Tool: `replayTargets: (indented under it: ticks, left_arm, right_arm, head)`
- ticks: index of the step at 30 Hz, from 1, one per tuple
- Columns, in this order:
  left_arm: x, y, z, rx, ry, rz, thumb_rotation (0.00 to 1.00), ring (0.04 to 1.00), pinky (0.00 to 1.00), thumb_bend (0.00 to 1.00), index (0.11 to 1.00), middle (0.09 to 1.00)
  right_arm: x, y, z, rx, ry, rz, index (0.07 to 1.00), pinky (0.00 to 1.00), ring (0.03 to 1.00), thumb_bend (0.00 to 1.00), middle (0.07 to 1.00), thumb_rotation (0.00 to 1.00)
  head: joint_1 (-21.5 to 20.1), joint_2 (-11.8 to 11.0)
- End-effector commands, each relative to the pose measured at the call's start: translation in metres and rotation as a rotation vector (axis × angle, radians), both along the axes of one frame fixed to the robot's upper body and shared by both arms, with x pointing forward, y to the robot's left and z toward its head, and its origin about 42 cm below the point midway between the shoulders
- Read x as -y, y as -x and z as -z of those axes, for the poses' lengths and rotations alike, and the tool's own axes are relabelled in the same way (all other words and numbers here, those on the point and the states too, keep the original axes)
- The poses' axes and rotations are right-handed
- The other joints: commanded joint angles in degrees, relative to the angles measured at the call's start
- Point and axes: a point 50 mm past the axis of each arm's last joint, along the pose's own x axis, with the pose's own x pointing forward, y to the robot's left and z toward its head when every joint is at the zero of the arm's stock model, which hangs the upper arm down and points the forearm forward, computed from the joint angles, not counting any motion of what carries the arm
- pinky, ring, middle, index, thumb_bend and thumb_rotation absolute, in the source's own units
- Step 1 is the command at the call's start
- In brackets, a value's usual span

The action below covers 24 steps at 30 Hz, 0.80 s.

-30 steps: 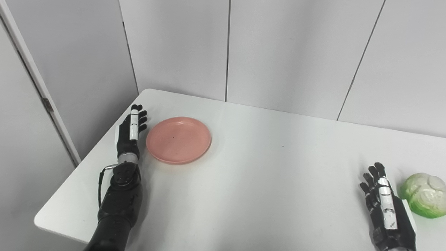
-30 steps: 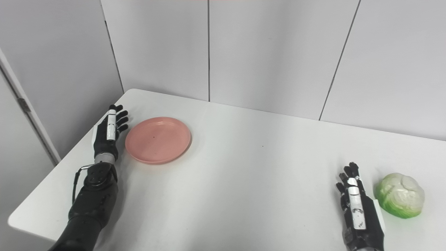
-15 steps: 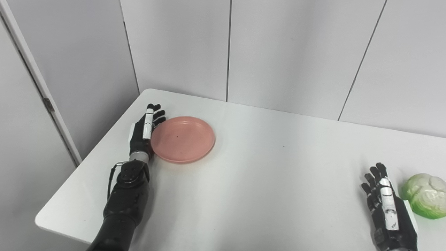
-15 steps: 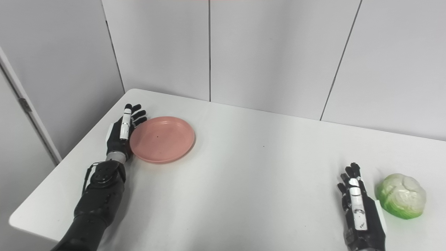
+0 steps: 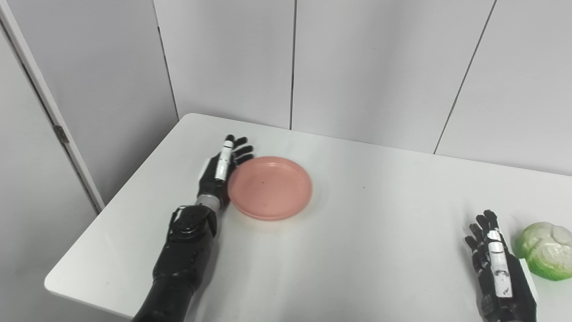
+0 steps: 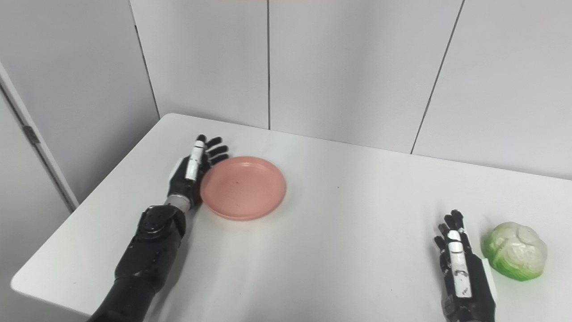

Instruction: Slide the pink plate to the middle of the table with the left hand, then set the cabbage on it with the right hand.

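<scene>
The round pink plate (image 5: pixel 269 187) lies flat on the white table (image 5: pixel 357 232), left of centre. My left hand (image 5: pixel 220 169) stands on edge against the plate's left rim, open, fingers straight and pointing away from me. A pale green cabbage (image 5: pixel 544 249) sits near the table's right front. Just left of it, with a small gap, my right hand (image 5: pixel 496 268) rests open on edge, holding nothing. In the right eye view the same things show as the plate (image 6: pixel 243 186), left hand (image 6: pixel 192 167), right hand (image 6: pixel 460 268) and cabbage (image 6: pixel 516 256).
Grey wall panels (image 5: pixel 366 67) stand close behind the table's far edge. The table's rounded left edge (image 5: pixel 120 201) drops off beside my left arm. Nothing else lies on the tabletop.
My left hand has swept rightward, met the plate's left rim and pushed the plate toward the middle of the table. The right hand and cabbage have stayed put.
</scene>
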Motion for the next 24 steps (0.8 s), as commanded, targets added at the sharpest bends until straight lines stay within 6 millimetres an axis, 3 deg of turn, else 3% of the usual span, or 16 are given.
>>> replayTargets:
  ticks: [1, 8, 13, 17, 24]
  left_arm:
    - [0.018, -0.005, -0.013, 0.024, 0.022, 0.052, 1.00, 0.790, 0.76, 0.60, 0.787, 0.785]
    - [0.056, 0.007, -0.012, -0.010, 0.085, 0.122, 1.00, 0.805, 0.78, 0.60, 0.795, 0.800]
    - [0.087, 0.026, -0.006, -0.017, 0.151, 0.138, 1.00, 0.833, 0.83, 0.57, 0.819, 0.824]
    - [0.105, 0.042, -0.004, -0.014, 0.148, 0.165, 1.00, 0.838, 0.84, 0.56, 0.814, 0.828]
    - [0.115, 0.069, 0.003, 0.006, 0.157, 0.220, 1.00, 0.894, 0.89, 0.60, 0.882, 0.882]
  right_arm:
    - [-0.003, 0.002, -0.003, 0.022, -0.002, -0.003, 1.000, 1.00, 1.000, 0.62, 1.000, 0.88]
    - [-0.006, 0.003, -0.005, 0.018, -0.006, -0.010, 1.000, 1.00, 1.000, 0.64, 1.000, 0.87]
    - [-0.016, 0.003, -0.009, 0.024, -0.019, -0.011, 1.000, 1.00, 1.000, 0.66, 1.000, 0.87]
    - [-0.029, 0.005, -0.019, 0.020, -0.028, -0.022, 1.000, 1.00, 1.000, 0.65, 1.000, 0.88]
    - [-0.056, 0.004, -0.032, 0.011, -0.059, -0.035, 1.000, 1.00, 1.000, 0.52, 1.000, 0.86]
  head:
    - [-0.44, 0.36]
    - [-3.59, 1.98]
    - [-7.88, 3.76]
    - [-13.88, 5.68]
    - [-25.26, 8.05]
